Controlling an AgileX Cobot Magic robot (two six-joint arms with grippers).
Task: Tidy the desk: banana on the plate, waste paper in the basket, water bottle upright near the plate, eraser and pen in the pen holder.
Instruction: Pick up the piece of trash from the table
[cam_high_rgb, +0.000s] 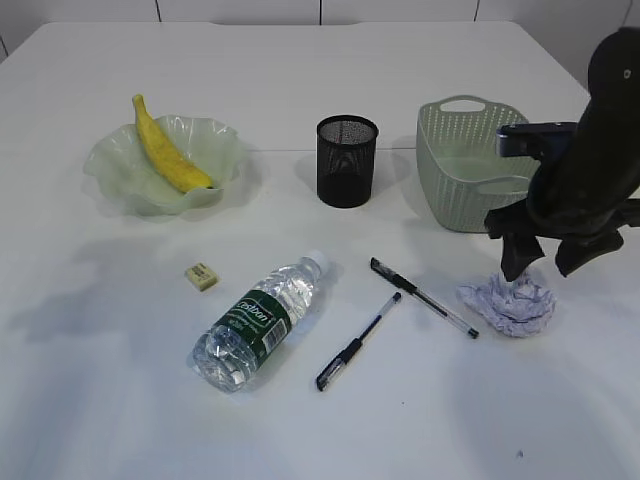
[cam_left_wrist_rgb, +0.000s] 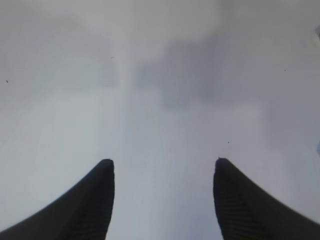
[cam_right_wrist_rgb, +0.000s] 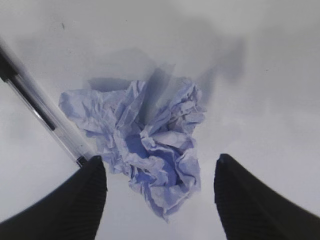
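The banana (cam_high_rgb: 170, 150) lies in the pale green plate (cam_high_rgb: 105, 165) at the back left. The water bottle (cam_high_rgb: 258, 322) lies on its side in the middle, with the eraser (cam_high_rgb: 201, 276) to its left. Two pens (cam_high_rgb: 423, 297) (cam_high_rgb: 358, 342) lie right of the bottle. The black mesh pen holder (cam_high_rgb: 347, 160) and the green basket (cam_high_rgb: 455, 190) stand behind. My right gripper (cam_high_rgb: 541, 268) (cam_right_wrist_rgb: 160, 159) hangs open just above the crumpled waste paper (cam_high_rgb: 510, 300) (cam_right_wrist_rgb: 150, 130), its fingers apart on either side, not touching it. My left gripper (cam_left_wrist_rgb: 162, 162) is open over bare table, outside the exterior view.
One pen's tip (cam_right_wrist_rgb: 40, 110) lies close to the left finger of my right gripper. The basket stands right behind the paper. The white table (cam_high_rgb: 120, 400) runs wide at the front left.
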